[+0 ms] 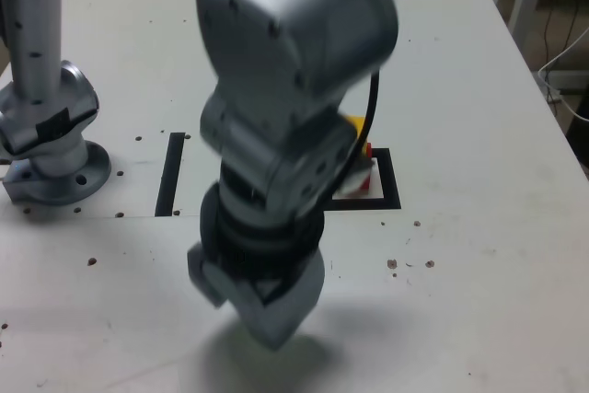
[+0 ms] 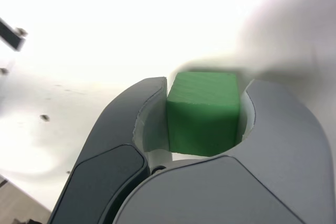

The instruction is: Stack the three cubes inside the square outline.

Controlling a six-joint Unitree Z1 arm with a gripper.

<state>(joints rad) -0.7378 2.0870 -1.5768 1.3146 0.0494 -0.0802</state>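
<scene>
The hand (image 2: 202,111) is closed on the green cube (image 2: 203,116), gripping it between both fingers above the white bench (image 1: 497,255). The yellow cube (image 1: 355,123) sits on top of the red cube (image 1: 366,177). The red cube is within the square outline (image 1: 390,177), partly hidden behind the arm (image 1: 276,117).

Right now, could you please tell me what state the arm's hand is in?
Hand: closed on the green cube, one finger on either side of it.
</scene>
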